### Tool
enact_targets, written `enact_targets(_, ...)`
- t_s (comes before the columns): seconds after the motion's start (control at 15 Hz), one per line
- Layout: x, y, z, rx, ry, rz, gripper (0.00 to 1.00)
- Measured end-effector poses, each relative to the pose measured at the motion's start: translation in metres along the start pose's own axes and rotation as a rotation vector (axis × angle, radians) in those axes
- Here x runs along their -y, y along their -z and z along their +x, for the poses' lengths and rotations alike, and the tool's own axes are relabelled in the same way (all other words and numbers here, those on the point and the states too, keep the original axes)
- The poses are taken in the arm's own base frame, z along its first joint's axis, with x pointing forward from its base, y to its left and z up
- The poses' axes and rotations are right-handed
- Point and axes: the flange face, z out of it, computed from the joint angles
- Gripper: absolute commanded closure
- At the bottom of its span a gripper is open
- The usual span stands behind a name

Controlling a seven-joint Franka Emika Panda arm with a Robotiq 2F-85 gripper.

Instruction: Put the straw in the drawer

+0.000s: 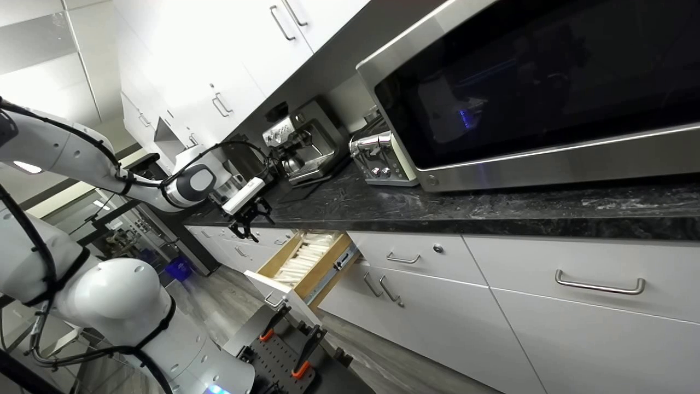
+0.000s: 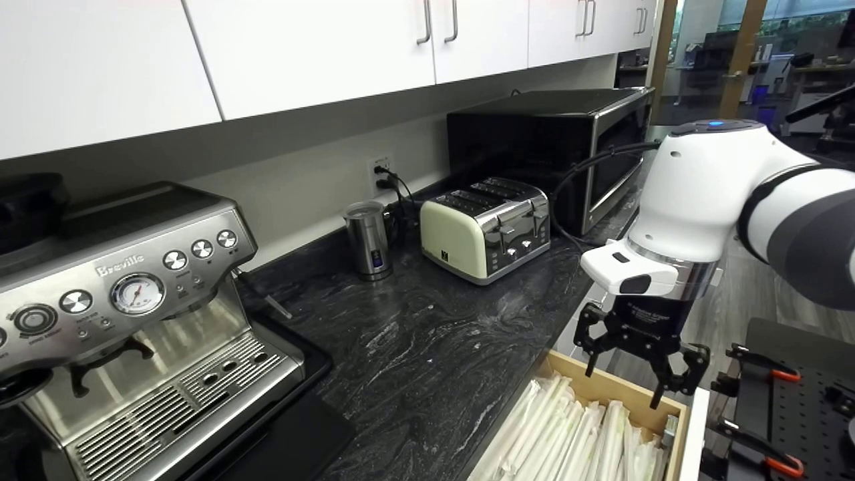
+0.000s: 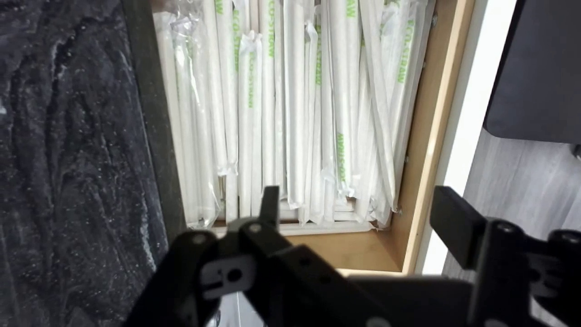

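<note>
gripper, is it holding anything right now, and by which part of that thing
Nothing is held: the gripper is open and empty, and the straws lie in the drawer.

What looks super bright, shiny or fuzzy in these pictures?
In an exterior view, the upper cabinets glare almost pure white, and the microwave door shows bluish reflections; in the wrist view, the close-up gripper looks dark and slightly fuzzy, while the straws look sharper.

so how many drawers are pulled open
1: the white-fronted drawer, sticking out from beneath the dark countertop, holding wrapped straws. Others may be hidden or out of view.
</note>
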Motion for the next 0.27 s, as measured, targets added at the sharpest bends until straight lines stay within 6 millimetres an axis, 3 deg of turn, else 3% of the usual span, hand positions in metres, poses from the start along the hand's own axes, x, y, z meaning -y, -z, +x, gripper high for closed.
enact_targets(0.27, -0.0001, 0.001, 0.0021, 0.001, 0.01, -0.003, 0.0)
